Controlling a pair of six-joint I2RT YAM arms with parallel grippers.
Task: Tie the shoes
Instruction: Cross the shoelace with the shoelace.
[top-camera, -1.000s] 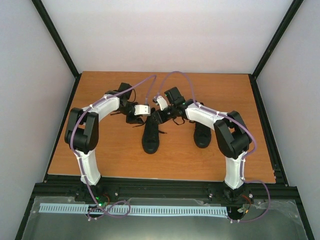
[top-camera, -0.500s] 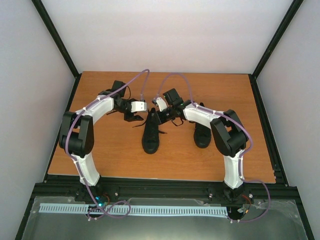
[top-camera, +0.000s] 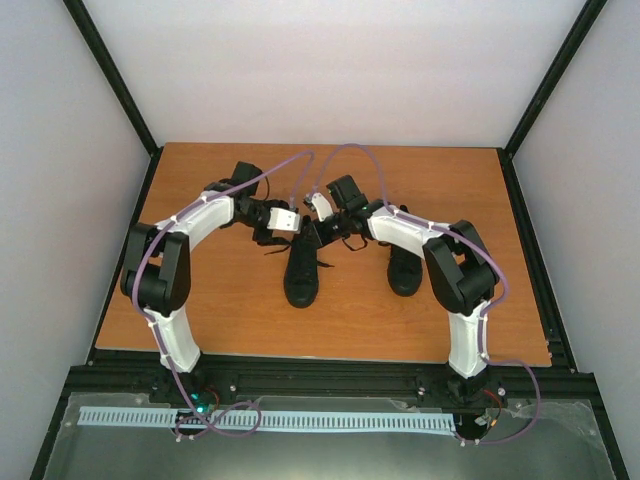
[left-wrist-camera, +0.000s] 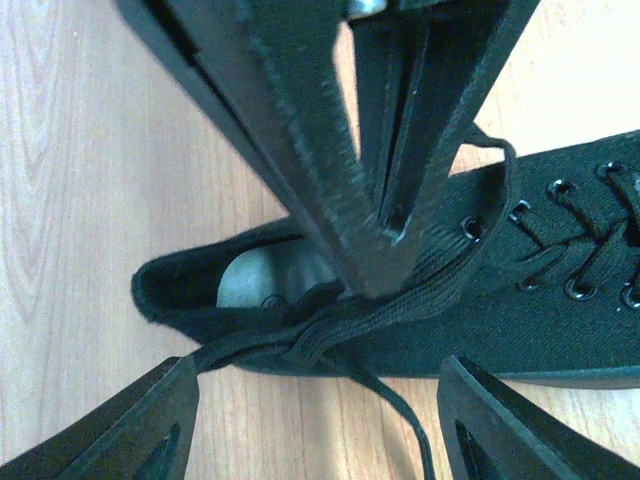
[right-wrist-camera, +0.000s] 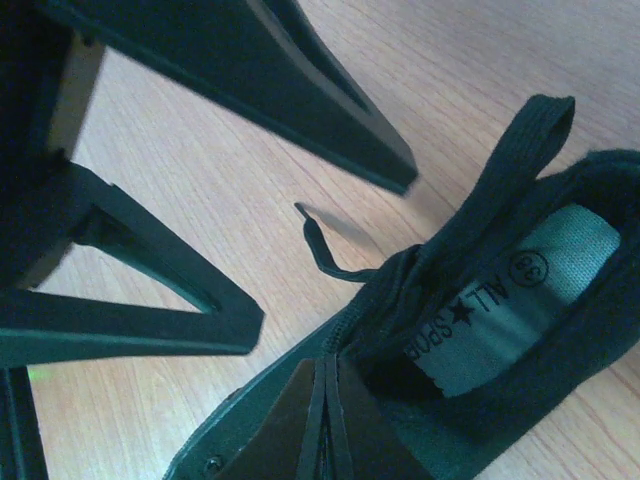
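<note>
One shoe (top-camera: 300, 272) in work: I see left gripper (left-wrist-camera: 320, 370) open wide, right gripper (right-wrist-camera: 325, 380) closed by its laces (left-wrist-camera: 330, 335).

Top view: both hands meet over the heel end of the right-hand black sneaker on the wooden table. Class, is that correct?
No. The left hand and right hand meet over the heel end of the left-hand black sneaker. The right-hand black sneaker lies apart, to its side. The top view shows this. The rest stands: both sneakers are on the wooden table.
</note>
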